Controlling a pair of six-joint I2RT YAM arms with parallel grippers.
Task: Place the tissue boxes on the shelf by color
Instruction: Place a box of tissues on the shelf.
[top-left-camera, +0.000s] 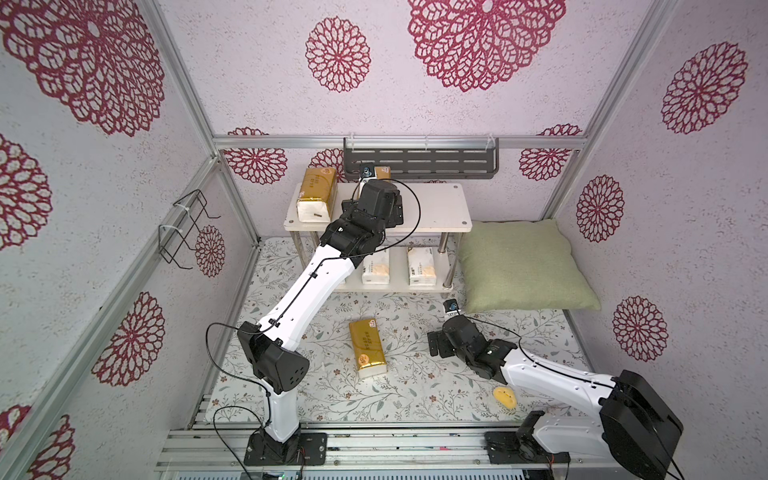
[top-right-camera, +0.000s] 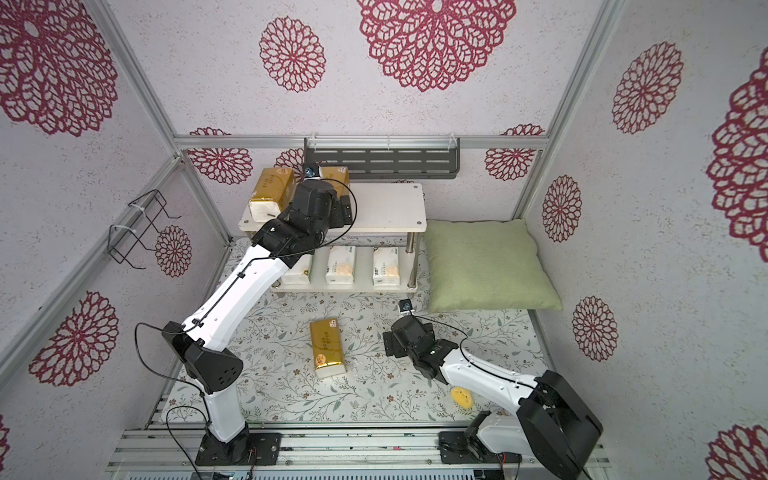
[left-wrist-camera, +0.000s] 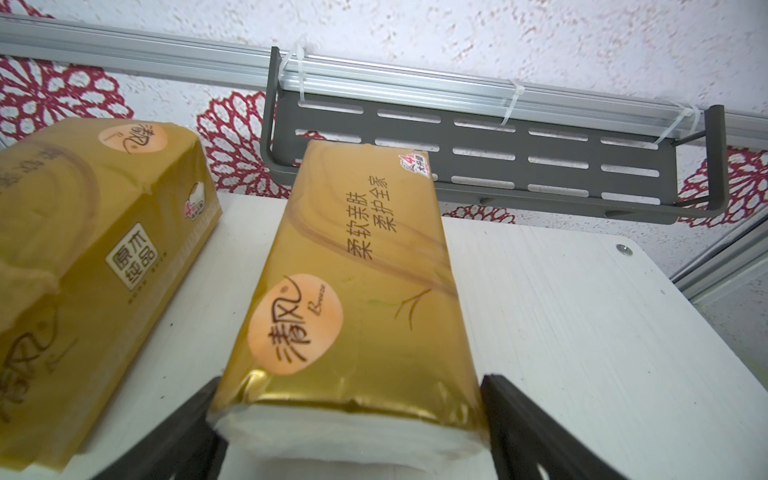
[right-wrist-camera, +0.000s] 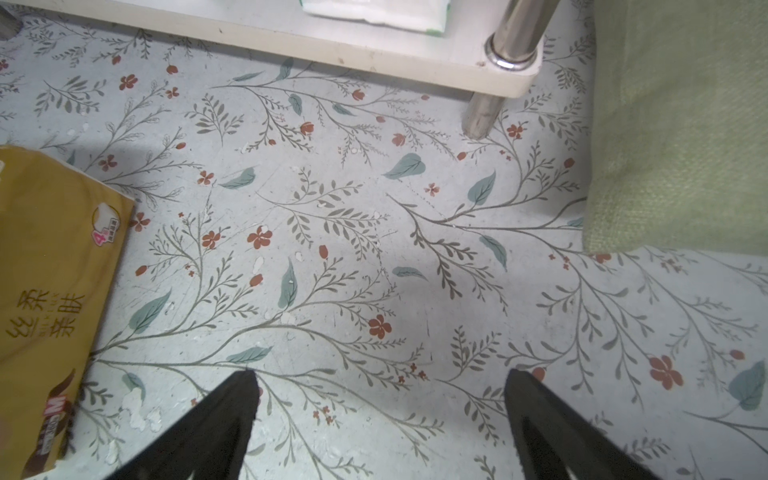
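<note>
Gold packs: two on the shelf (top-left-camera: 440, 208) top, one (top-left-camera: 368, 347) on the floor. White packs: three below. Left tool (left-wrist-camera: 349, 415) spread around a shelved gold pack (left-wrist-camera: 357, 286); right tool (right-wrist-camera: 380, 399) spread, empty.

You can read 清风 and "Breeze" in the orange oval on the middle gold pack (left-wrist-camera: 357, 291), beside 柔软亲肤 柔护全家. The neighbouring gold pack (left-wrist-camera: 95, 266) shows 原木纯品. The floor pack (right-wrist-camera: 50, 307) reads 丝柔亲肤.

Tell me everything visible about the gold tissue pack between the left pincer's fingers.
The shiny gold soft tissue pack is brick-shaped with a white end, an orange oval logo and dark Chinese print. It lies flat on the white shelf's top board, beside another gold pack. The left pincer straddles its near end; actual contact is unclear.
</note>
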